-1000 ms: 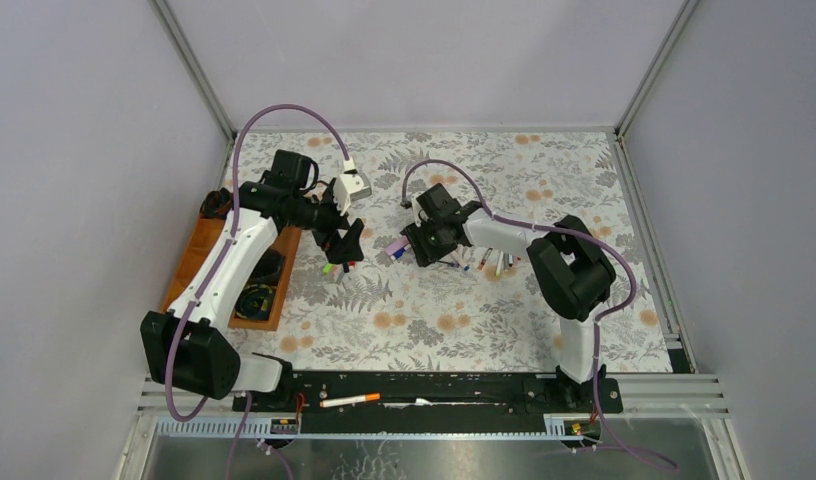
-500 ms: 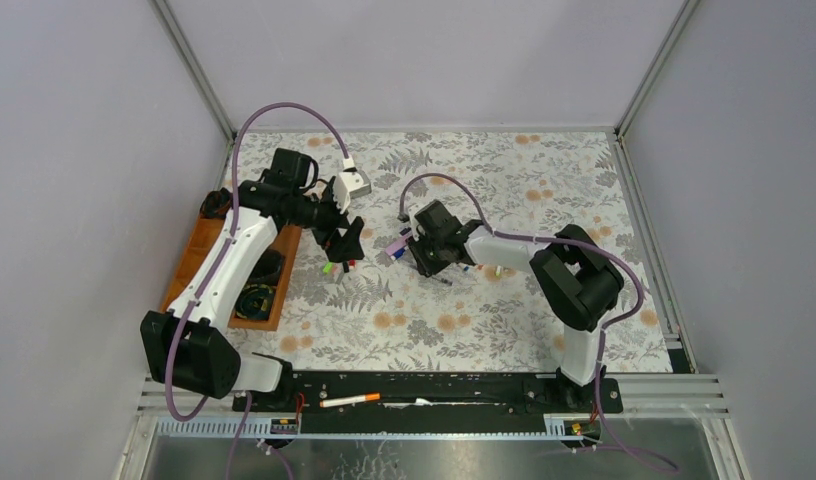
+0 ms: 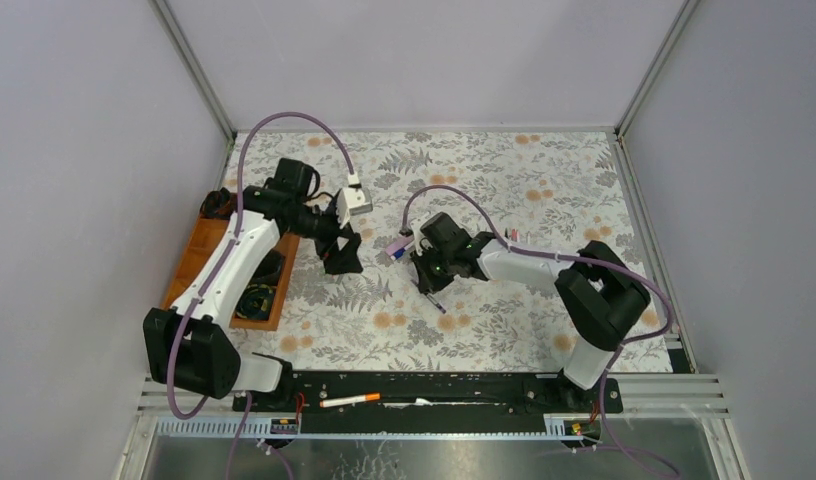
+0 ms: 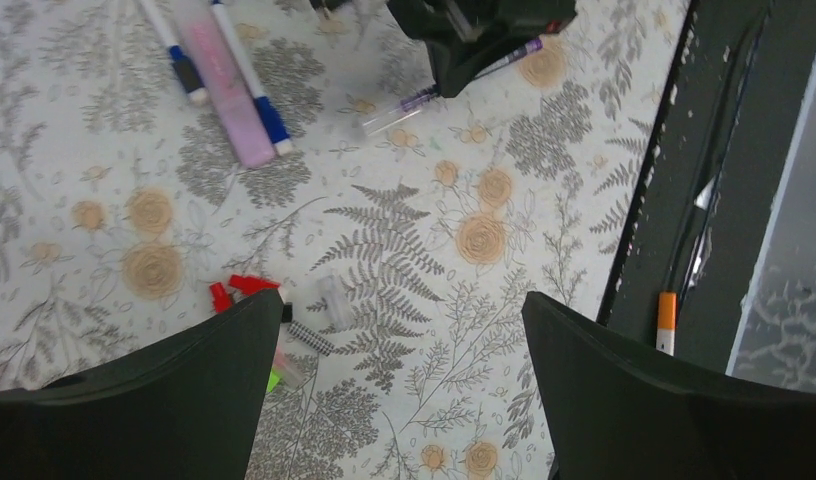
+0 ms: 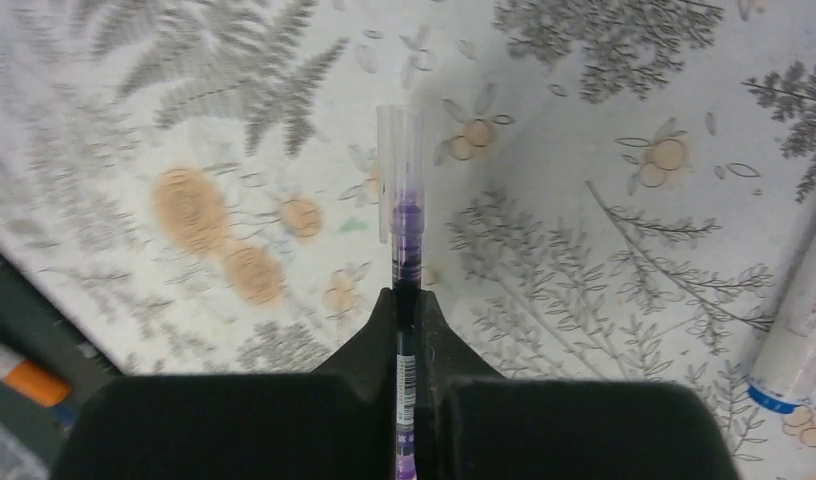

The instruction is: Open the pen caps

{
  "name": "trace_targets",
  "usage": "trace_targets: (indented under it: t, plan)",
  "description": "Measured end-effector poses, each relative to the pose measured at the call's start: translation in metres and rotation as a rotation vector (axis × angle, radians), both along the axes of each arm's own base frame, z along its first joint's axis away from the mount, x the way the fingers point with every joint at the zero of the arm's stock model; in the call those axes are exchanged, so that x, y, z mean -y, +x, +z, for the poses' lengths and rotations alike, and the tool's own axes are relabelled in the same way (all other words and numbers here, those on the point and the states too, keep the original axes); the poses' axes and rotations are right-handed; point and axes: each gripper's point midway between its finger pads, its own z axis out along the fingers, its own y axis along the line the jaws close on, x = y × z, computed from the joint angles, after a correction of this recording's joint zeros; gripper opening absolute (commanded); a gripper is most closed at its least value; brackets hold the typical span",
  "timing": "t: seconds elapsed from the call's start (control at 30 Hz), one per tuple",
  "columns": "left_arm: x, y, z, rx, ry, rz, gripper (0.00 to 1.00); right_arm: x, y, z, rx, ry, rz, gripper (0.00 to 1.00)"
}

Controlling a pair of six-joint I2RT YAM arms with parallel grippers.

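Observation:
My right gripper (image 5: 409, 300) is shut on a slim purple pen (image 5: 405, 240) that points away from the jaws. The pen's clear cap (image 5: 401, 170) is on its tip, just above the floral mat. From above, that gripper (image 3: 429, 272) sits mid-table with the pen (image 3: 439, 303) sticking out toward the near side. My left gripper (image 4: 402, 300) hangs open above loose pen caps: two red ones (image 4: 246, 285), a clear one (image 4: 334, 303) and a green one (image 4: 274, 380). A pink highlighter (image 4: 224, 85) and blue-ended pens (image 4: 269, 115) lie further off.
A wooden tray (image 3: 199, 250) with dark items stands at the left edge of the mat. An orange-ended pen (image 3: 349, 400) lies on the black rail by the arm bases. A white pen barrel (image 5: 799, 330) lies right of the right gripper.
The right gripper closed on the purple pen and swung it toward the near side. The left gripper shifted slightly nearer, over the loose caps, and stayed open.

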Motion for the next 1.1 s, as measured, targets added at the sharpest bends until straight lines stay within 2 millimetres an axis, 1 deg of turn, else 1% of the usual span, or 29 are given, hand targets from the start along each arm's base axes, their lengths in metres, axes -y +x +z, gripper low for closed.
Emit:
trace_targets:
  t: [0.17, 0.27, 0.43, 0.53, 0.57, 0.67, 0.73, 0.8, 0.9, 1.03, 1.1]
  plan:
    - [0.001, -0.026, -0.027, -0.018, -0.016, -0.138, 0.98, -0.02, -0.026, 0.038, -0.088, 0.153, 0.084, 0.0]
    - [0.004, -0.04, -0.036, 0.002, -0.024, -0.211, 0.94, -0.036, -0.039, 0.058, -0.158, 0.246, 0.138, 0.0]
    - [0.012, -0.056, -0.036, 0.124, -0.017, -0.32, 0.91, -0.057, -0.06, 0.094, -0.293, 0.392, 0.228, 0.0]
    - [0.017, -0.063, -0.035, 0.181, 0.003, -0.371, 0.89, -0.067, -0.062, 0.109, -0.347, 0.454, 0.262, 0.0]
    - [0.019, -0.064, -0.035, 0.196, 0.012, -0.386, 0.87, -0.069, -0.063, 0.113, -0.367, 0.47, 0.271, 0.0]
    - [0.022, -0.063, -0.042, 0.222, 0.043, -0.413, 0.8, -0.074, -0.064, 0.119, -0.419, 0.502, 0.288, 0.0]
    - [0.023, -0.064, -0.047, 0.23, 0.067, -0.424, 0.75, -0.075, -0.065, 0.119, -0.449, 0.512, 0.294, 0.0]
    - [0.024, -0.065, -0.052, 0.237, 0.087, -0.44, 0.72, -0.076, -0.067, 0.119, -0.478, 0.518, 0.296, 0.0]
    - [0.026, -0.066, -0.058, 0.25, 0.113, -0.456, 0.59, -0.076, -0.07, 0.118, -0.517, 0.525, 0.294, 0.0]
    - [0.028, -0.065, -0.062, 0.263, 0.128, -0.46, 0.37, -0.078, -0.071, 0.12, -0.547, 0.541, 0.29, 0.0]
    - [0.029, -0.065, -0.064, 0.263, 0.131, -0.459, 0.3, -0.079, -0.069, 0.12, -0.554, 0.549, 0.284, 0.0]
